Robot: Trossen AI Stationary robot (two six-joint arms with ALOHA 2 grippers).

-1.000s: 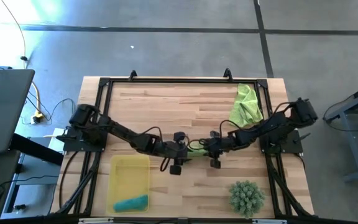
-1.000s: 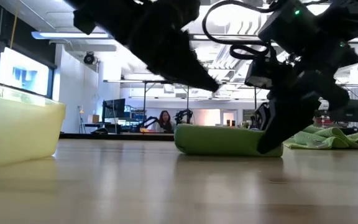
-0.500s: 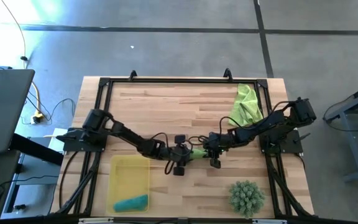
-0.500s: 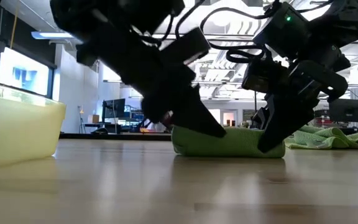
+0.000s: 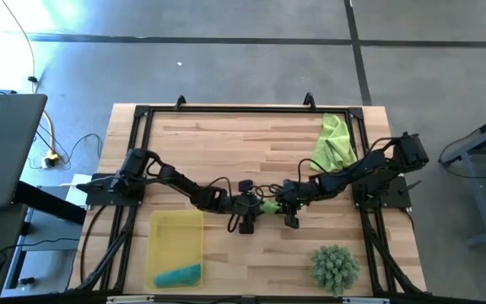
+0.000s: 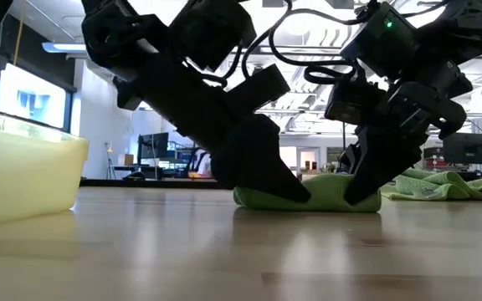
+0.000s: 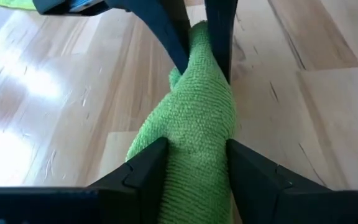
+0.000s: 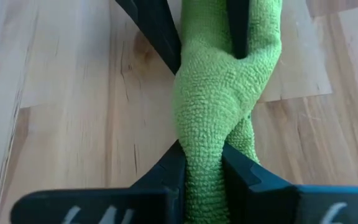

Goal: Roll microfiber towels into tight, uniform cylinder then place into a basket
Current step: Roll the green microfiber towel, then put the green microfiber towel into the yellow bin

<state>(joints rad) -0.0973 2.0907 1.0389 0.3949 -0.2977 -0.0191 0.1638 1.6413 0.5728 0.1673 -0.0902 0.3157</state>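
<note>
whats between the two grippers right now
The rolled green towel spans the gap: the left gripper is closing around one end and the right gripper clamps the other, lying on the table. The low view shows it best.

A: What is surrounding the wooden table (image 5: 226, 143)?
B: Grey concrete floor (image 5: 226, 67) is spreading all around, with a yellow cable (image 5: 47, 135) trailing at its side.
A: And beyond?
B: Ceiling lights (image 6: 82, 48) are glowing; monitors (image 6: 153, 144) are sitting on distant desks.

Only right claw clamped, both facing inward
</note>
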